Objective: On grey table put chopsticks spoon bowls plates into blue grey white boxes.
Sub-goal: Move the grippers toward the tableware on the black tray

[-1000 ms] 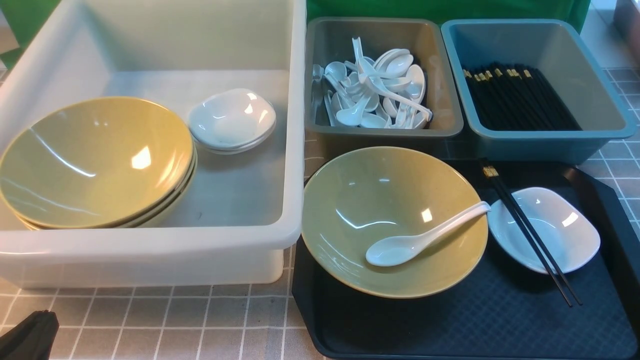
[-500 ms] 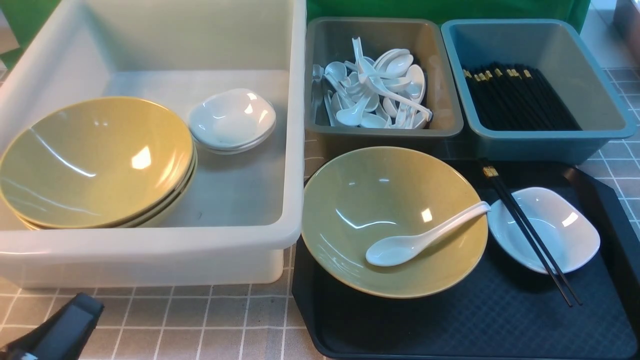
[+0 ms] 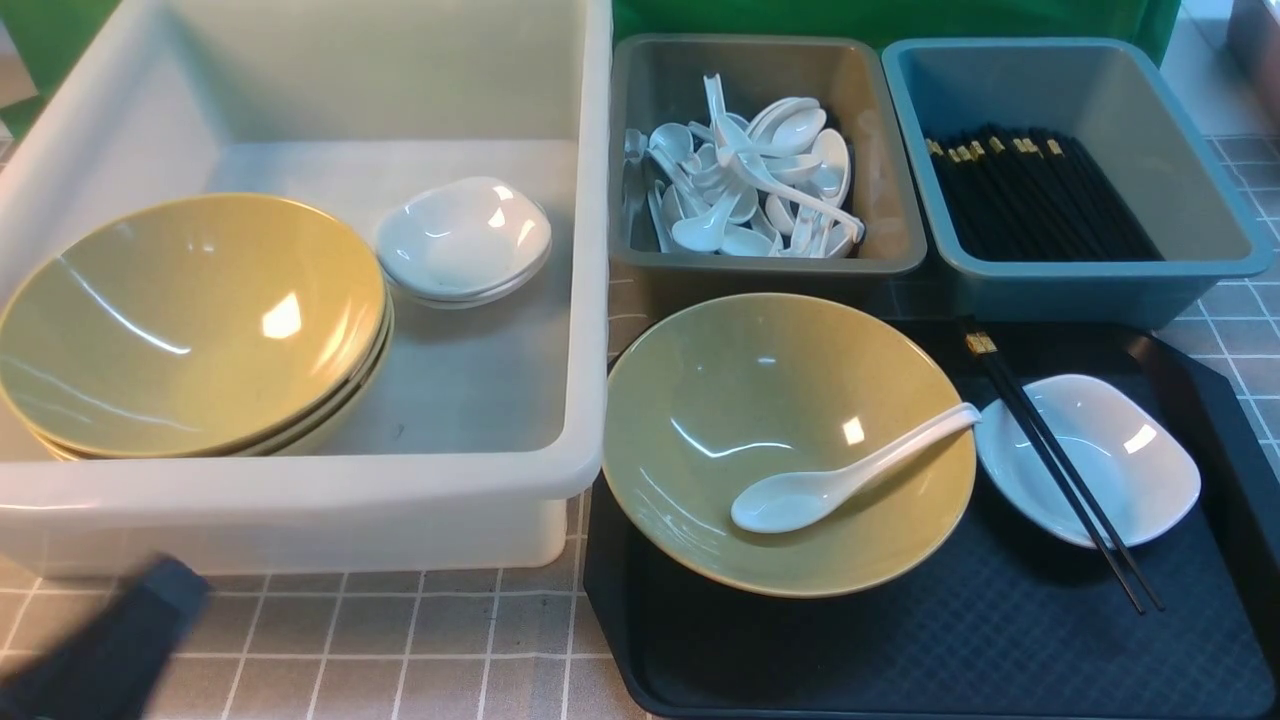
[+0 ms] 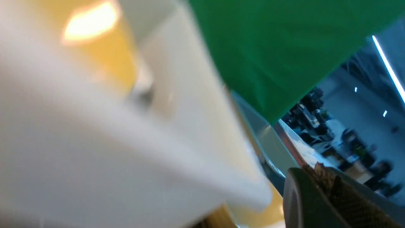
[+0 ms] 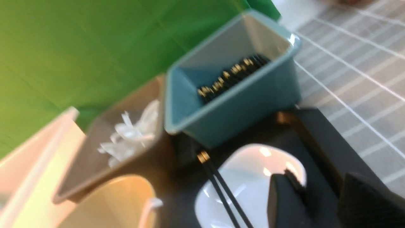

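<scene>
Both empty: left pincer (image 4: pixel 308 177) closed; right pincer (image 5: pixel 319 186) apart, facing white plate (image 5: pixel 246 171)

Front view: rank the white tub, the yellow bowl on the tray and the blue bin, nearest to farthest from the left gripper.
1. white tub, just beyond the left gripper, left side.
2. yellow bowl, on the tray, centre.
3. blue bin, far right, at the back.
</scene>
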Motion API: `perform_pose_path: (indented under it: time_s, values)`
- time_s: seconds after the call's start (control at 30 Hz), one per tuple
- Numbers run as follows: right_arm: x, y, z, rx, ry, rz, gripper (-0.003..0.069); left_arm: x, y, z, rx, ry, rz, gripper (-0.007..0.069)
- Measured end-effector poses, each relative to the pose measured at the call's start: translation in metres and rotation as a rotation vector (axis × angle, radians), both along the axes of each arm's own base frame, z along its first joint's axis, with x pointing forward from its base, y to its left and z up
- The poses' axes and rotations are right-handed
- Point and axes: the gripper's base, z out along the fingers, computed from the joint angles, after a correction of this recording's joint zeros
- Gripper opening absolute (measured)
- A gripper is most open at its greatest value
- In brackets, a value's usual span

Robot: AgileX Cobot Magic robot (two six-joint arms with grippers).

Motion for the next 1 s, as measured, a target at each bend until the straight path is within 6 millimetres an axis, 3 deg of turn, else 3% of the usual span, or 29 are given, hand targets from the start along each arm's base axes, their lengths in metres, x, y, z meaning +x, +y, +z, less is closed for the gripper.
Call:
perform_pose_path:
  time_s: [0.17,0.3,0.4,0.5,0.7,0.83,0.97,1.0]
  values:
    - [0.0,0.0,-0.001,-0.009,0.006,0.0,0.0237,-0.004,0.0,0.038,0.315,-0.117,0.009,-0.0008]
    - [-0.001,0.001,-0.002,-0.092,0.065,0.034,0.0227,0.013,0.0,0.055,0.578,0.036,-0.061,-0.0008]
    - [-0.001,0.004,0.015,-0.208,0.14,0.095,0.0192,0.026,0.002,0.066,0.676,0.136,-0.086,-0.0008]
    - [0.006,0.008,0.05,-0.44,0.293,0.229,0.0112,0.045,0.006,0.084,0.792,0.292,-0.143,-0.0008]
    - [0.033,0.019,0.087,-0.711,0.683,0.504,0.0018,0.078,0.008,0.105,0.941,0.558,-0.327,-0.0008]
    - [0.058,0.026,0.096,-0.789,0.944,0.659,0.0004,0.094,-0.013,0.112,1.0,0.563,-0.5,-0.0008]
    - [0.087,0.034,0.099,-0.766,1.066,0.713,0.0004,0.111,-0.04,0.113,1.053,0.542,-0.656,-0.0008]
    - [0.102,0.038,0.102,-0.752,1.084,0.726,0.0004,0.118,-0.055,0.114,1.078,0.527,-0.721,-0.0008]
